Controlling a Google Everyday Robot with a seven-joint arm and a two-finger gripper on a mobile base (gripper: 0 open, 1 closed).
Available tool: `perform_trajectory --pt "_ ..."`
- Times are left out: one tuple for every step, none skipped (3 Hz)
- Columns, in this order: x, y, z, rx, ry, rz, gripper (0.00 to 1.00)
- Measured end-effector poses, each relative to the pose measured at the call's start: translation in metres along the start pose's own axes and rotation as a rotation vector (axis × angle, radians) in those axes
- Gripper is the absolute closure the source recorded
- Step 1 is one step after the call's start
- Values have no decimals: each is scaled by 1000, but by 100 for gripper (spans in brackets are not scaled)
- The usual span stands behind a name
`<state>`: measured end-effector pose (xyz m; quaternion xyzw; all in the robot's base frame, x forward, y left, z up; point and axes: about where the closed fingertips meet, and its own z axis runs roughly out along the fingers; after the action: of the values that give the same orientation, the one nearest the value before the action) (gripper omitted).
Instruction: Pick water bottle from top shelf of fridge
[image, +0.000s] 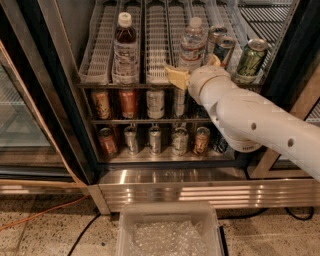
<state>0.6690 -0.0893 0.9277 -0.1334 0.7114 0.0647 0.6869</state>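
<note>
The water bottle (191, 46), clear with a white cap, stands at the front of a lane on the top shelf (156, 60) of the fridge (170, 180). My gripper (195, 69) is at the bottle's lower part. One yellowish finger (176, 77) shows on the bottle's left and the other (214, 59) on its right, apart from each other. The white arm reaches in from the lower right and hides the bottle's base.
A brown-liquid bottle (125, 47) stands two lanes to the left. Cans (220, 47) and a green can (251, 59) stand right of the gripper. Rows of cans (155, 102) fill the lower shelves. A clear plastic bin (167, 232) sits on the floor. The glass door (25, 115) is open at left.
</note>
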Motion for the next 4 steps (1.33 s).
perform_trajectory --pt "-3 -4 8 9 -7 -1 26" --pt "-2 -7 14 15 -9 0 30" --pt "0 -11 22 31 -9 3 29" --pt "1 -13 29 36 -7 2 29"
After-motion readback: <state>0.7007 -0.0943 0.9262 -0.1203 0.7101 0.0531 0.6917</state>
